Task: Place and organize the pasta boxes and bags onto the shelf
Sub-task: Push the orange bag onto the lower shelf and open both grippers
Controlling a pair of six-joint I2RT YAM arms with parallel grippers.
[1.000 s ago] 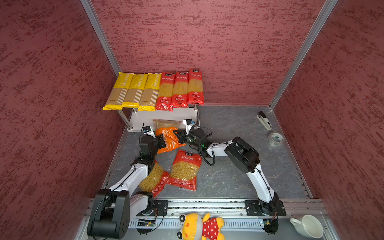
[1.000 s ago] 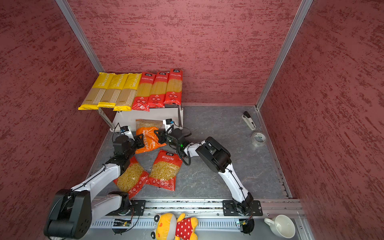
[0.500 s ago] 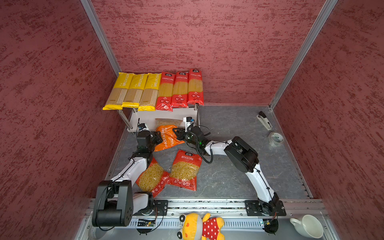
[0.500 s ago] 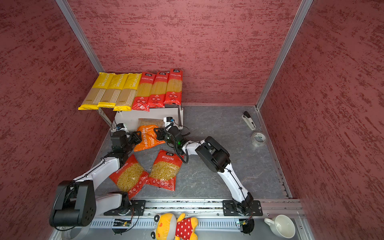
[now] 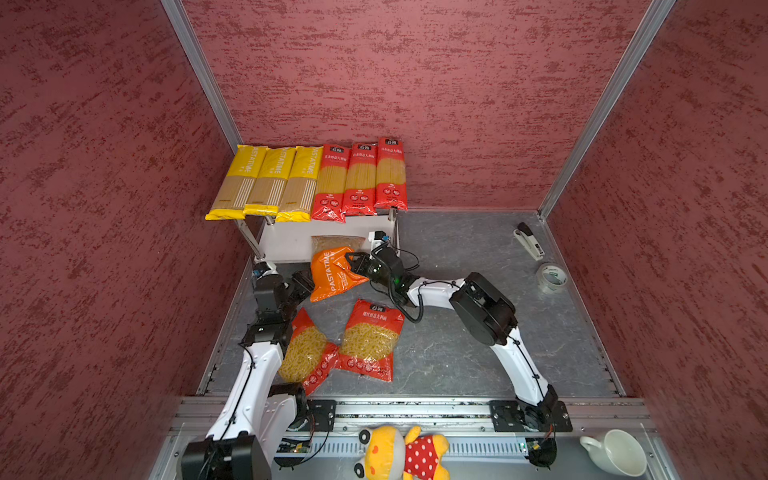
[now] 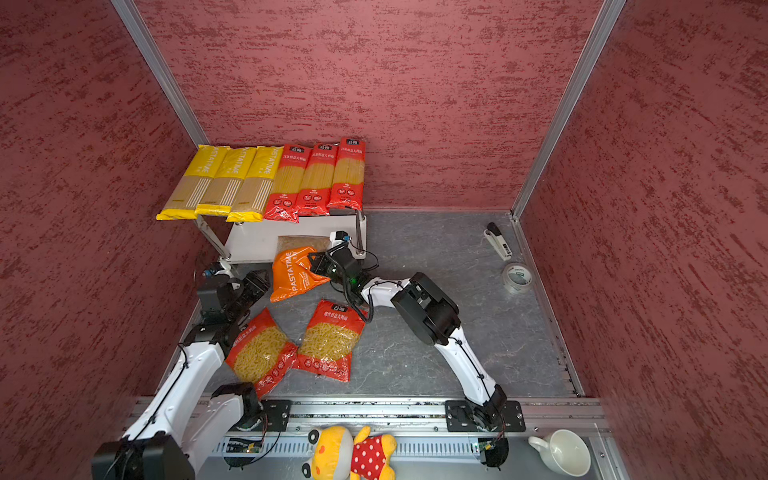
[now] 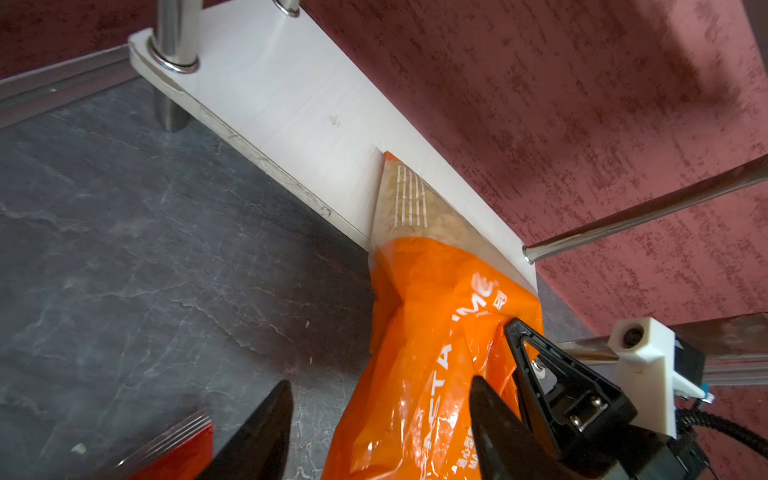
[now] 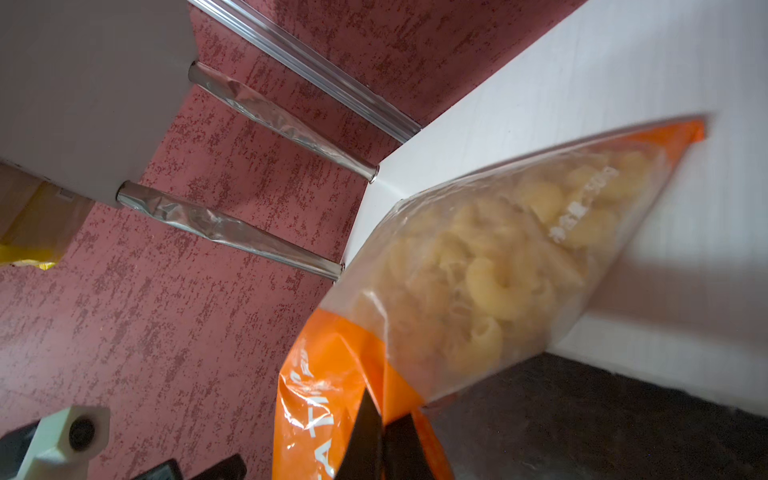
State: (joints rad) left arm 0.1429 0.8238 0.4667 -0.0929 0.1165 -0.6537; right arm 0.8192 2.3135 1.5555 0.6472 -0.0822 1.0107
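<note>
One orange PASTATIME bag [image 5: 332, 274], end on shelf [image 5: 286, 245]; R jaws tight on it, L jaws wide.

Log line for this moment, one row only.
right gripper: shut on orange bag | left gripper: open beside it | bag end: on shelf lower board | red bags: on table | spaghetti packs: atop shelf

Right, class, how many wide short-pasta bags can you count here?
3. The orange bag has one end on the shelf's lower board, gripped by the right fingers; the two red bags lie side by side on the floor.
</note>
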